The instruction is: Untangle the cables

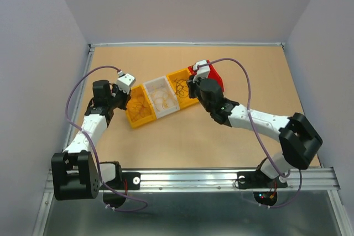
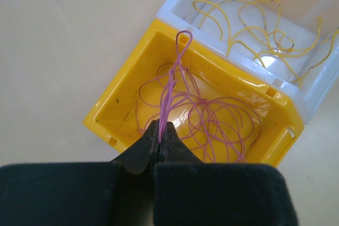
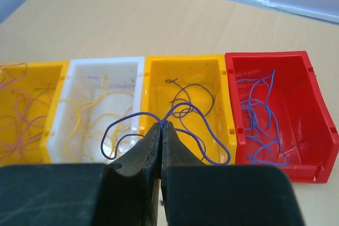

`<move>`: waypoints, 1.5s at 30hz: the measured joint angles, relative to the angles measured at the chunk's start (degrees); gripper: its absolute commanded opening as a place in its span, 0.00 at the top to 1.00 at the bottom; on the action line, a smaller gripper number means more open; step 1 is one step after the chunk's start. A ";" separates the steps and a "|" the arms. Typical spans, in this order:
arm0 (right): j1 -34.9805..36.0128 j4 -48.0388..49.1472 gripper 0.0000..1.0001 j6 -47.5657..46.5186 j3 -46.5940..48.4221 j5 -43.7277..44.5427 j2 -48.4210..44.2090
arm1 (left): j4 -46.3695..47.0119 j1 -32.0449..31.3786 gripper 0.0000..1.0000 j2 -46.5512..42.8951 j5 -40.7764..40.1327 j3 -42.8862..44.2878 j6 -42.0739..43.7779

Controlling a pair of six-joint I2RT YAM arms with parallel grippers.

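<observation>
I am finding the cables (image 2: pixel 212 115) mostly parted by colour into four bins (image 3: pixel 183 58) at 12 o'clock from the bases, left gripper (image 2: pixel 160 130) clamping a pink strand (image 2: pixel 169 86), right gripper (image 3: pixel 161 130) clamping a purple strand (image 3: pixel 186 107), both not yet dropped.

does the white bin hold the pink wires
No, the white bin holds yellow wires; the pink wires lie in the yellow bin at the left end of the row.

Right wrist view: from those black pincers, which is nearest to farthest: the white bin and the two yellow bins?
1. Yellow bin, straight ahead of the right gripper.
2. White bin, just to its left.
3. Other yellow bin, far left.
</observation>
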 measured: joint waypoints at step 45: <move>-5.90 -0.20 0.05 2.82 -3.72 -0.35 -2.62 | -8.70 -7.80 0.86 13.79 -13.81 6.03 3.89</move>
